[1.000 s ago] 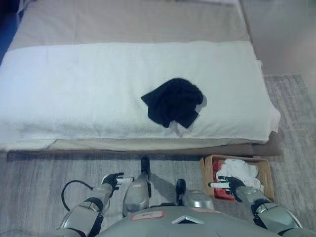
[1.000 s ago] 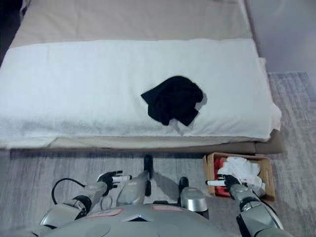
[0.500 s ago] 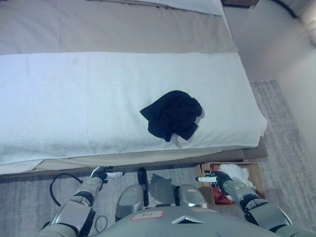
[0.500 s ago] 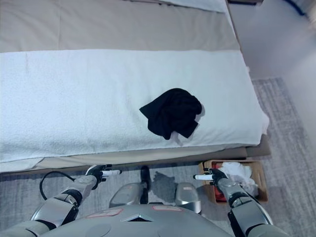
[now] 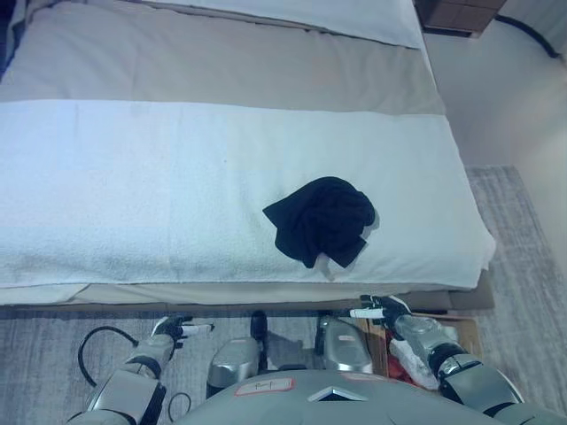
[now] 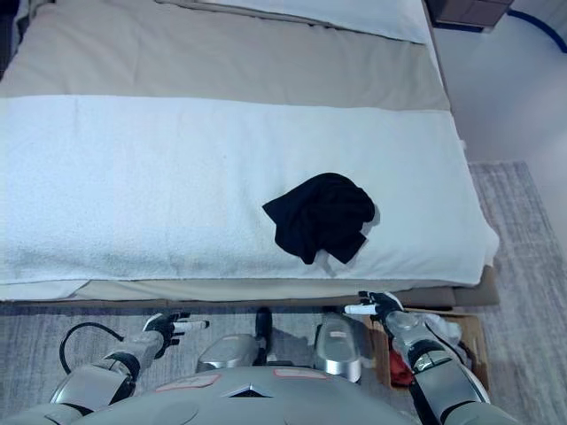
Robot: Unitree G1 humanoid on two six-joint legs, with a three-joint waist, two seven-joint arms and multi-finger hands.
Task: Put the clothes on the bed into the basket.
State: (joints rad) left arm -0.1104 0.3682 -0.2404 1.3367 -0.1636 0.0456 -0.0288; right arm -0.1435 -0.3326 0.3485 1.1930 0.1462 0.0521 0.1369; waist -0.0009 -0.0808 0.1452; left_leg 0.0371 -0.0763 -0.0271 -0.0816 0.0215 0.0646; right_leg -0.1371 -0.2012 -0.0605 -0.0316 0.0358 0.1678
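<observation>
Clothing: a crumpled black fabric garment (image 5: 321, 219) lies on the white towelling blanket (image 5: 159, 186) across the bed (image 5: 221, 62), near its front edge, right of centre.
Right hand: the right hand (image 6: 377, 307) hovers low by the bed's front edge, below and just right of the garment, well apart from it, fingers relaxed, holding nothing.
Left hand: the left hand (image 6: 168, 324) hangs over the floor at lower left, fingers loose, empty, far from the garment.
Basket: a brown basket sits on the floor at lower right, mostly hidden behind the right arm; white and red cloth shows inside.
Room: grey woven rug (image 5: 53, 336) before the bed, beige sheet behind the blanket.
</observation>
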